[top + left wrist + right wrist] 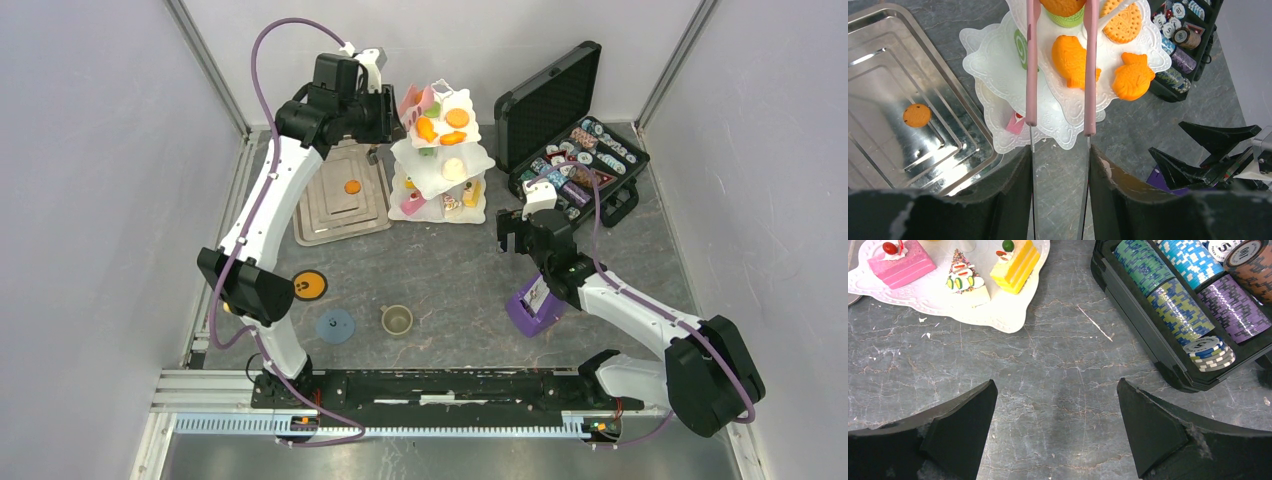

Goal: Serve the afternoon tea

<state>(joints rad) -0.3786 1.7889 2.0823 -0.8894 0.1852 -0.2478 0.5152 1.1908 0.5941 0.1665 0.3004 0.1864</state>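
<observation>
The white three-tier stand [432, 182] stands at the back centre, loaded with pastries. My left gripper [388, 112] [1060, 155] holds a pair of metal tongs with pink tips [1031, 75]. The tongs reach over the stand's upper tiers [998, 65]. An orange biscuit [1063, 5] sits between the tong arms at the frame's top edge, above two orange fish pastries [1074, 60]. One orange cookie [352, 186] lies on the metal tray [340, 215]. My right gripper [512, 233] [1056, 382] is open and empty over bare table, next to the stand's bottom tier [998, 320].
The open black poker chip case [575, 150] [1168, 315] stands at the back right. A purple card holder [535, 305] sits under the right arm. An olive cup [397, 320], a blue coaster [335, 325] and an orange coaster [310, 285] lie front left.
</observation>
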